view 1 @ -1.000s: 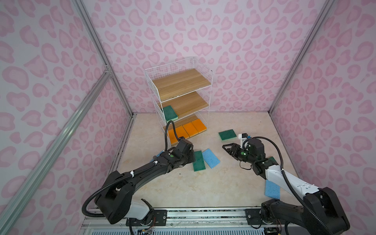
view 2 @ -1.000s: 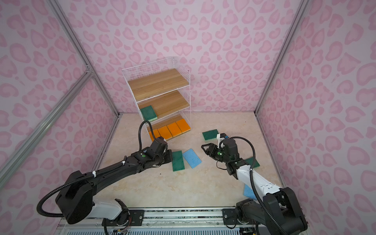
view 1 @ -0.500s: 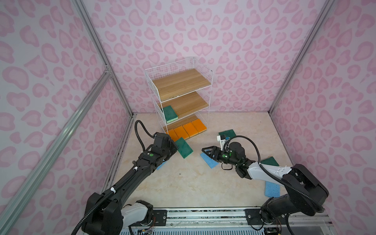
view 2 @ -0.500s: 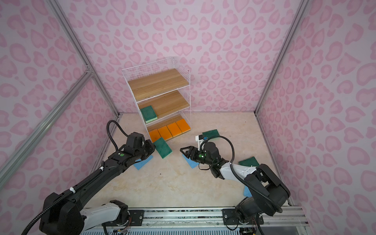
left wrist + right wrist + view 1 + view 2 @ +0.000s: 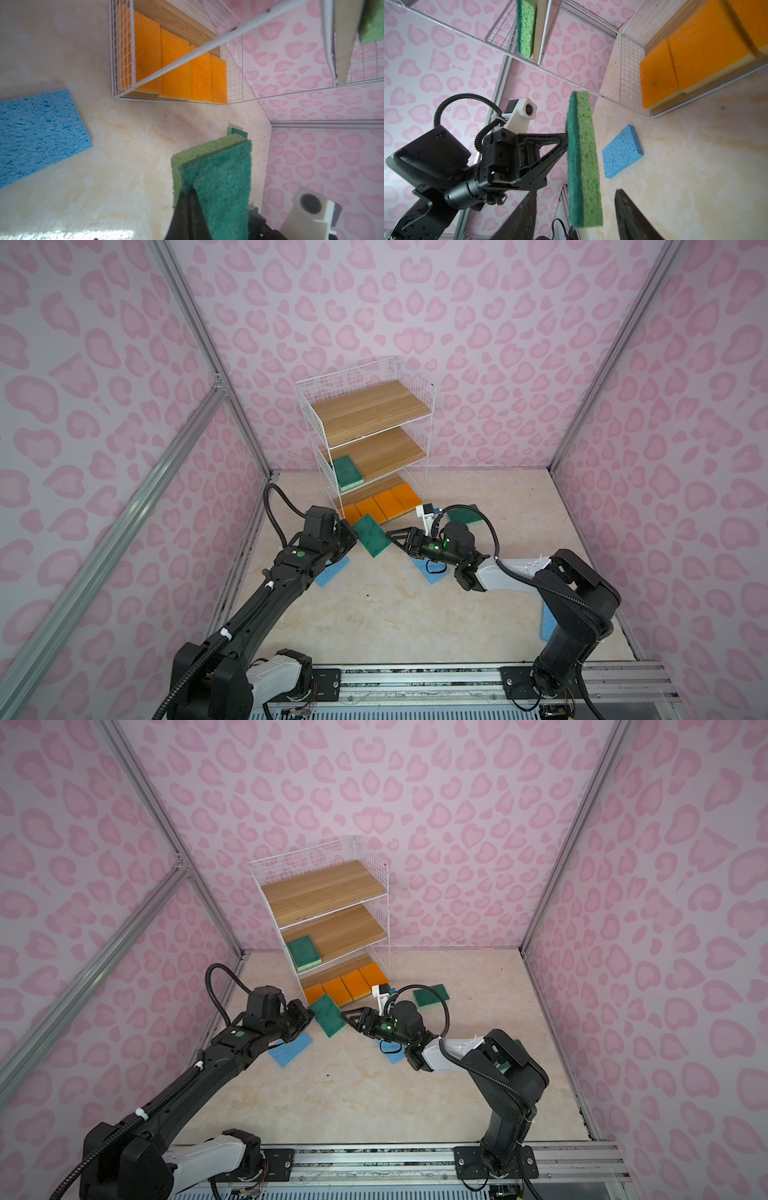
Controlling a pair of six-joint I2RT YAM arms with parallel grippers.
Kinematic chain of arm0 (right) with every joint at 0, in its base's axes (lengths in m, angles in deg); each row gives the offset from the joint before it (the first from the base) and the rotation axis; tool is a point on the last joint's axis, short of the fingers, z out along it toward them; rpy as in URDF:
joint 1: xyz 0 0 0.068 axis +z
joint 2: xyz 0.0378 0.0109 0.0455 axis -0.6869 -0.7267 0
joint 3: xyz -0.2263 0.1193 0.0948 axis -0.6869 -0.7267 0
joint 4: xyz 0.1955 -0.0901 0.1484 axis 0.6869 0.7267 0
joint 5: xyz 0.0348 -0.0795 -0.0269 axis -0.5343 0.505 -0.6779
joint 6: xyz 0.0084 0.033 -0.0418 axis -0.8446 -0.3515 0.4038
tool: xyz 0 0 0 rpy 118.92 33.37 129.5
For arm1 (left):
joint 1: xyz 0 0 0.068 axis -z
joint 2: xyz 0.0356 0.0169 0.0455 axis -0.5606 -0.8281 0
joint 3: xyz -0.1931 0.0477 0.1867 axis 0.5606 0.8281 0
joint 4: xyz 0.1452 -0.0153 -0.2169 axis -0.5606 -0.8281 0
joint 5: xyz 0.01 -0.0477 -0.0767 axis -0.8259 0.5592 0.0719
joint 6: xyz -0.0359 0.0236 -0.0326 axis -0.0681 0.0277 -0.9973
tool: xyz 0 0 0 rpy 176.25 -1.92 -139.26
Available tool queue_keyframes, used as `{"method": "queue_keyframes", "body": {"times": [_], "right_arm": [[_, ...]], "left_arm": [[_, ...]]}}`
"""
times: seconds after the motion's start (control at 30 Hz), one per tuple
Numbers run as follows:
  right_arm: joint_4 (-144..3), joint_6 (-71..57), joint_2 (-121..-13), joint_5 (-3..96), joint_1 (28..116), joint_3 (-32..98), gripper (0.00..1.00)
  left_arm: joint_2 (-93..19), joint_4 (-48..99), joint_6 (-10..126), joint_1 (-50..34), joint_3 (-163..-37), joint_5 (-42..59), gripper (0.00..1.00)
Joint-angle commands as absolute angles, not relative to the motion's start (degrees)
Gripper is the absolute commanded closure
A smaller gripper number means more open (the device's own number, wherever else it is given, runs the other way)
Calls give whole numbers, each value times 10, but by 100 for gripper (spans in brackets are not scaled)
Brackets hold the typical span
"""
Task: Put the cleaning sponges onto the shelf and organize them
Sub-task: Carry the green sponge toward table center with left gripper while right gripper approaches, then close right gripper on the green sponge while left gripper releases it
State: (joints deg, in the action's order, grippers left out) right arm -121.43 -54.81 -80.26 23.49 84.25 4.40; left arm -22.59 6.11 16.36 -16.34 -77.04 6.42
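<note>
Handover, likely. Left gripper (image 5: 352, 536) pinches the green sponge (image 5: 372, 536) edge-up, off the floor. Right gripper (image 5: 390, 535) faces it, jaws spread either side of the free end, not touching. Shelf (image 5: 370, 410) is just behind.

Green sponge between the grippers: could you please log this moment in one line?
left gripper: shut on green sponge, airborne | right gripper: open, jaws astride it | shelf: four orange sponges, bottom tier
</note>
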Motion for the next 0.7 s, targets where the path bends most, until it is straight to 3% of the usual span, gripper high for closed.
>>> {"method": "queue_keyframes", "body": {"times": [0.0, 0.47, 0.53, 0.6, 0.67], "right_arm": [[-1259, -569, -821, 215, 847, 56, 47], [-1254, -573, -824, 217, 852, 60, 90], [-1244, -568, -817, 217, 852, 62, 92], [-1226, -558, -805, 218, 851, 63, 93], [-1201, -543, -787, 220, 849, 63, 93]], "left_arm": [[-223, 64, 167, -166, -780, 69, 96], [-221, 72, 178, -170, -783, 80, 96], [-216, 71, 193, -170, -786, 84, 78], [-203, 68, 211, -170, -783, 84, 52], [-186, 61, 228, -170, -777, 73, 37]]}}
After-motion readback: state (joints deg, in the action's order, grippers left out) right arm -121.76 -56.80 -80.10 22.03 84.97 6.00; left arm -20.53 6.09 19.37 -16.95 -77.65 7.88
